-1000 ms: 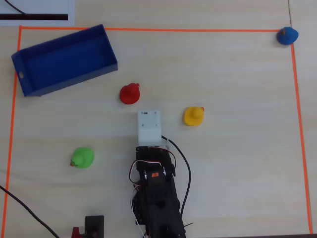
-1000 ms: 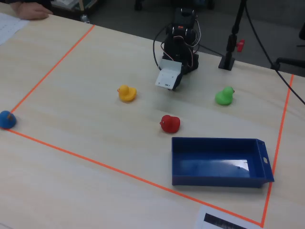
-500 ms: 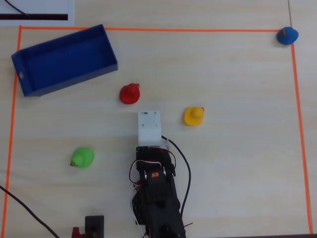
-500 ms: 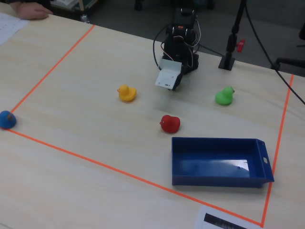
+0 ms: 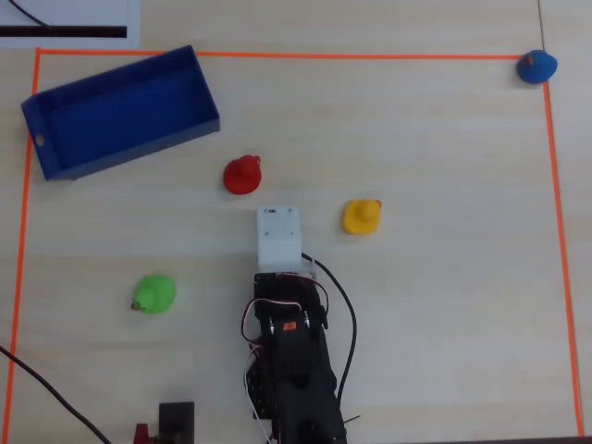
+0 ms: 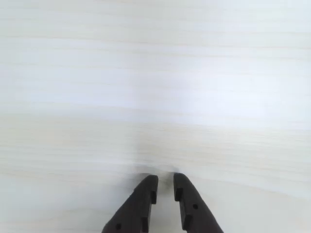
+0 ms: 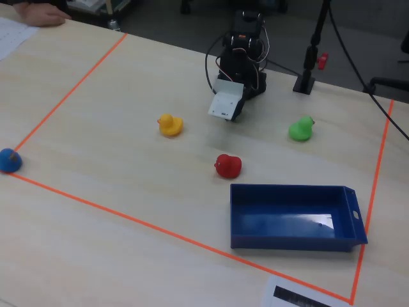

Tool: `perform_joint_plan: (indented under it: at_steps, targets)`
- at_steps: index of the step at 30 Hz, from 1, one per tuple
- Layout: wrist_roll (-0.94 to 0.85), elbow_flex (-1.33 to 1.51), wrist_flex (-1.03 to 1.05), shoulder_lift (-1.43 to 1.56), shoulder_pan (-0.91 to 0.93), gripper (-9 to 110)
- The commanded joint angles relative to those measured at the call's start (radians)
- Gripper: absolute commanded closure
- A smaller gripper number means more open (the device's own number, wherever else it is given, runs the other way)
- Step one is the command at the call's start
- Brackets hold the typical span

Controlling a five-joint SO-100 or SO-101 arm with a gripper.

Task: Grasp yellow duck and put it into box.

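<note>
Yellow duck point(image 5: 361, 216), red duck point(image 5: 243, 175), green duck point(image 5: 154, 294), blue duck point(image 5: 536, 67), blue box point(image 5: 55, 166), orange tape point(image 5: 277, 55) on pale wood table point(image 5: 444, 305).

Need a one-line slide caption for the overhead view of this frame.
Arm's gripper hangs between the red duck and yellow duck; green duck lower left, empty blue box upper left.

You have a pale wood-grain table point(image 7: 96, 166), evenly lit, with soft glare. Orange tape point(image 7: 128, 214) marks a rectangle on it. Outside the tape: white paper with a black bar point(image 5: 65, 23); beyond the table's far edge, a black stand point(image 7: 310, 54) against dark floor.
</note>
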Motion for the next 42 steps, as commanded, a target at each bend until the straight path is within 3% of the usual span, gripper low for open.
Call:
perform_joint_plan:
  at_steps: [1,32,35,42]
  targets:
    - [0.008,-0.003,0.015,0.0,0.003,100]
    - [0.014,-0.003,-0.002,0.0,0.005,101]
    - [0.028,-0.003,-0.186,0.0,0.006,101]
    - [0.029,-0.003,-0.879,-0.067,0.118,101]
